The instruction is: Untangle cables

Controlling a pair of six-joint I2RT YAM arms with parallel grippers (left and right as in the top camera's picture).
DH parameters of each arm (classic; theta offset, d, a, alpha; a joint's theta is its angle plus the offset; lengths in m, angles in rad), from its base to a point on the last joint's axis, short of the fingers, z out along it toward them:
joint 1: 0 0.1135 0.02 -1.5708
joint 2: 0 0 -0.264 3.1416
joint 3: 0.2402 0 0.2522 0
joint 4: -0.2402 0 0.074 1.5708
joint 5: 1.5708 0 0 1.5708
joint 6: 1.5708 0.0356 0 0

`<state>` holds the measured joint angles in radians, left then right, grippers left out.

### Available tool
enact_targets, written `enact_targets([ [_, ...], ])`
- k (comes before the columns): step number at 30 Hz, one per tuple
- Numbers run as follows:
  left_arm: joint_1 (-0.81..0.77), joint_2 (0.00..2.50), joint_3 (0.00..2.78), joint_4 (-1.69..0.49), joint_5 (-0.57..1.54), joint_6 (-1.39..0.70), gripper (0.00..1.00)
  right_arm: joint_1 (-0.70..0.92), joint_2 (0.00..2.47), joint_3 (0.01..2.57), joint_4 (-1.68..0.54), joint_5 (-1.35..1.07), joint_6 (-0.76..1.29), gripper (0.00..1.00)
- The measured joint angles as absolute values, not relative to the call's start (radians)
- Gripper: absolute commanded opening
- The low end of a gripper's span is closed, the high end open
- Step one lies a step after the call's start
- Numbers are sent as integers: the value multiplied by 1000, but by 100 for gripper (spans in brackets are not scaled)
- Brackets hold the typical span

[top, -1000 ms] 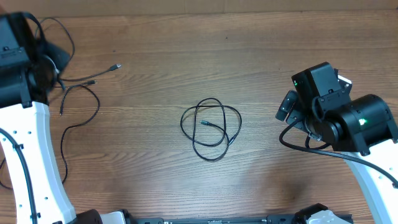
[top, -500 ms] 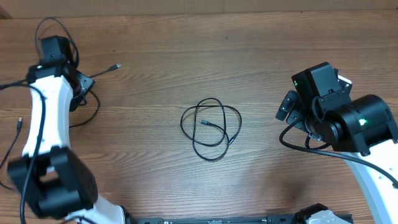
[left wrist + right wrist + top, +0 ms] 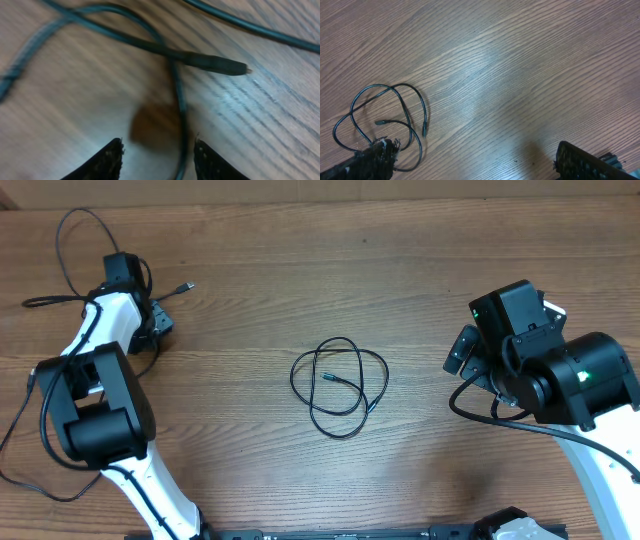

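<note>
Left gripper [image 3: 156, 152] shifted over cables [image 3: 150, 46]; jaws apart.

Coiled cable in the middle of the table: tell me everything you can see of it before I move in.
The coiled cable is one thin black cord with a smooth, rubbery look. It lies flat on the wooden table in a few loose, overlapping loops that cross one another near the top. One small plug tip lies inside the loops and the other rests at the right-hand edge of the coil. It lies alone at the table's centre, and only the table touches it.
</note>
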<state>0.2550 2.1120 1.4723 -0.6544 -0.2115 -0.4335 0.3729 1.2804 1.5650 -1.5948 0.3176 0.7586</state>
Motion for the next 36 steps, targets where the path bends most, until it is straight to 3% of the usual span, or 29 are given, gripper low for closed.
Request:
enact_targets([
  [1,254,2124,1473,-643,-203,-432,4,373,1280,1565,-1594,318,759,100],
  [18,322,2009,1463,-811,-164,-511,4,373,1280,1565,-1594,318,759,100],
  [25,494,1685,1466,-919,-182,-628,4,373,1280,1565,-1594,318,758,100],
  [34,748,1670,1446,-995,-243,-769,5,373,1280,1565,-1594,318,758,100],
  [36,782,1678,1431,-995,-244,-804,38,373,1280,1565,-1594,318,758,100],
])
